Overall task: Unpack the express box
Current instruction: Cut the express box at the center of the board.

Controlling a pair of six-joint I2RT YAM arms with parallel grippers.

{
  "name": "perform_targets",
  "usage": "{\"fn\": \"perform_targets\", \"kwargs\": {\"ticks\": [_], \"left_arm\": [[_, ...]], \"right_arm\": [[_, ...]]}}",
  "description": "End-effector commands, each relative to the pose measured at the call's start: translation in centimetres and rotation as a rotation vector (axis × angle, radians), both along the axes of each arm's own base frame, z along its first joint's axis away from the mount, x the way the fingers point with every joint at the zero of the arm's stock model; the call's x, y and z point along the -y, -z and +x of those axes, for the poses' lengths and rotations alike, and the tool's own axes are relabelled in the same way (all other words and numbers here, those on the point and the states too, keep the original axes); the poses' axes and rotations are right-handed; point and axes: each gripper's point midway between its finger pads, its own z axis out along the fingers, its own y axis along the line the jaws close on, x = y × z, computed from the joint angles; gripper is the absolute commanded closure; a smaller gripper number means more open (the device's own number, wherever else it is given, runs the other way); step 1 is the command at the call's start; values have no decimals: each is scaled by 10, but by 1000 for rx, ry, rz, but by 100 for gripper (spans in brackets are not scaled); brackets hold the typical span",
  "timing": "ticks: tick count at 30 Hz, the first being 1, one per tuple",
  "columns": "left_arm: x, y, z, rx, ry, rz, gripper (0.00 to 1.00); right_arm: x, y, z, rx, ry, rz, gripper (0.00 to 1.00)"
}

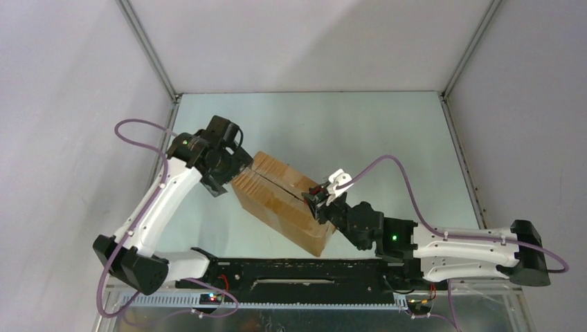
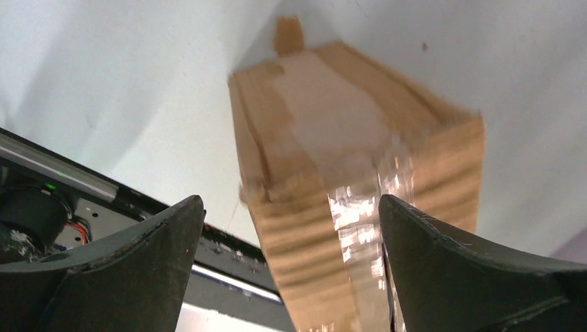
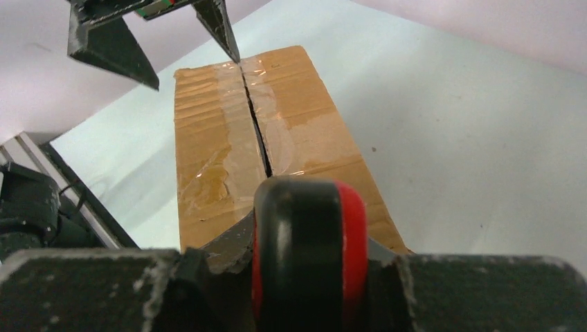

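Left pincer (image 1: 227, 173) is spread wide open, gripping nothing, hanging right at the far-left end of the oblong brown corrugated cardboard express box (image 1: 280, 200). The box lies diagonally on the pale glossy tabletop (image 1: 387, 131) between the two arms, flaps down, with shiny clear tape along a top seam that shows a dark slit. Right pincer (image 1: 322, 202) is clenched on a black-and-red tool handle (image 3: 308, 256) over the box's near-right end.

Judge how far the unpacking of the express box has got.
Done, apparently: the tape on the express box is slit along the seam, showing a dark gap. In hand: the right claw grips a red-handled tool at one end; the open left claw sits at the other. Left: flaps lie flat, nothing removed.
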Motion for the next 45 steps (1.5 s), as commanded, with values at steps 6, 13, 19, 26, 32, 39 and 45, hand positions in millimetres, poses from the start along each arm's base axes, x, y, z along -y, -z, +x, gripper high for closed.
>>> {"fn": "perform_targets", "kwargs": {"ticks": [6, 13, 19, 26, 32, 39, 45], "left_arm": [[67, -30, -26, 60, 117, -218, 0], [103, -11, -24, 103, 107, -335, 0], [97, 9, -28, 72, 86, -302, 0], [72, 25, -23, 62, 18, -220, 0], [62, 20, -22, 77, -11, -198, 5], [54, 3, -33, 55, -23, -179, 8], [54, 5, -35, 12, -19, -156, 20]], "right_arm": [[-15, -20, 9, 11, 4, 53, 100], [-18, -18, 7, 2, -14, 31, 100], [-20, -17, 4, -3, -37, 14, 100], [-19, -16, -6, -27, -91, -28, 100], [-7, -14, -5, -57, -82, -64, 100], [-9, -8, 0, -73, -77, -72, 100], [-14, -7, 0, -76, -88, -73, 100]]}}
